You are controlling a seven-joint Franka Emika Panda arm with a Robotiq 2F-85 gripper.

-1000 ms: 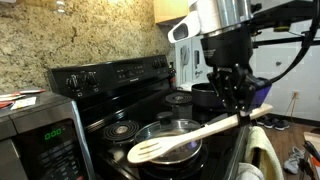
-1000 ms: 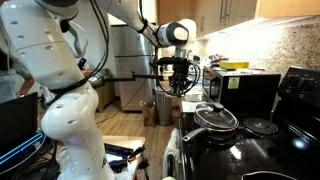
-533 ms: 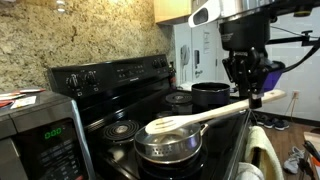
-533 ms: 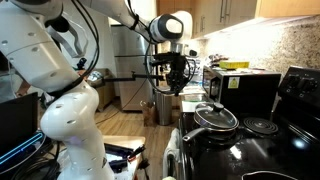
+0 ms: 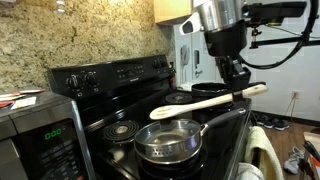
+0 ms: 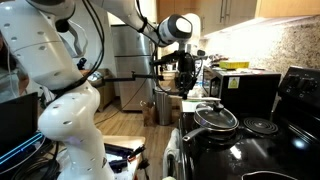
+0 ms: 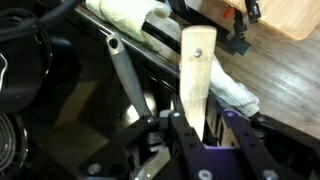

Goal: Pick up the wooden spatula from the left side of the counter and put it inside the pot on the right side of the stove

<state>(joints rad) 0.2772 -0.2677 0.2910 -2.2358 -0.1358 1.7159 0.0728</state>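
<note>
We see the black stove (image 5: 105, 80) under a stone wall (image 5: 70, 35), upper left. The gripper (image 5: 238, 90) grips the wooden spatula (image 5: 200, 103), now higher, maybe over the pot (image 5: 207, 90).

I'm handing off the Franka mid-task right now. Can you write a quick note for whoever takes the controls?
Gripper: shut on the wooden spatula, gripped near its handle end and held roughly level in the air.
Pot: on the stove, behind the spatula in an exterior view. The spatula is not in it yet.
Steel pan with glass lid: on a front burner, below the blade end in that view, so keep clear of it.
Done: pickup from the counter.
Left: line the spatula up over the pot, probably tip the blade down, lower it in, then open the gripper.
</note>
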